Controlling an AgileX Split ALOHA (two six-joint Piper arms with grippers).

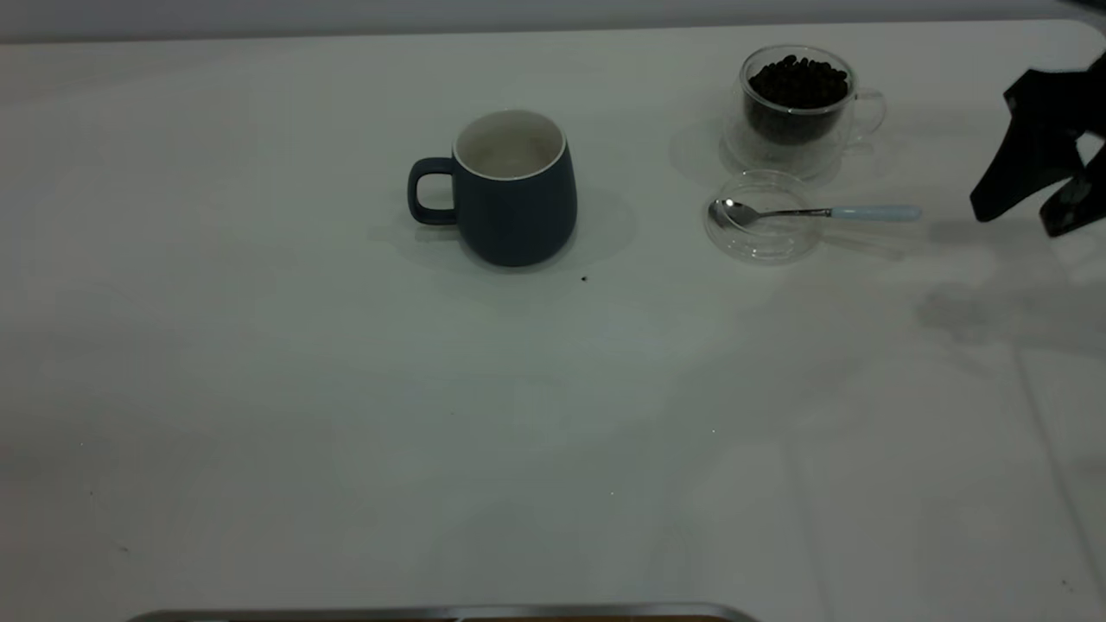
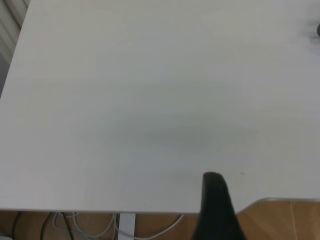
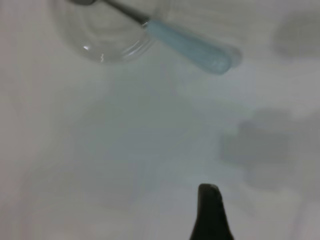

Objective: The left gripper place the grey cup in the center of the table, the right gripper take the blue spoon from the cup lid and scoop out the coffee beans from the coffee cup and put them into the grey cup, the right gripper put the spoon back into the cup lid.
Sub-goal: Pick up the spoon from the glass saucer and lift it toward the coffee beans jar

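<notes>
Grey-blue ceramic, the grey cup [image 1: 513,187] stands upright at the table's [image 1: 259,389] centre, handle leftward. Right of it the clear cup lid [image 1: 760,226] holds the blue spoon [image 1: 816,212], its metal bowl inside and pale handle jutting right; just beyond stands the coffee cup [image 1: 797,108], full of beans. That spoon looks light, stiff and slippery, so grip mid-handle. Farthest right, the right gripper [image 1: 1032,203] hovers with jaws apart. The left gripper [image 2: 216,210] is above the table; how high, whether open and whether still, I cannot tell.
</notes>
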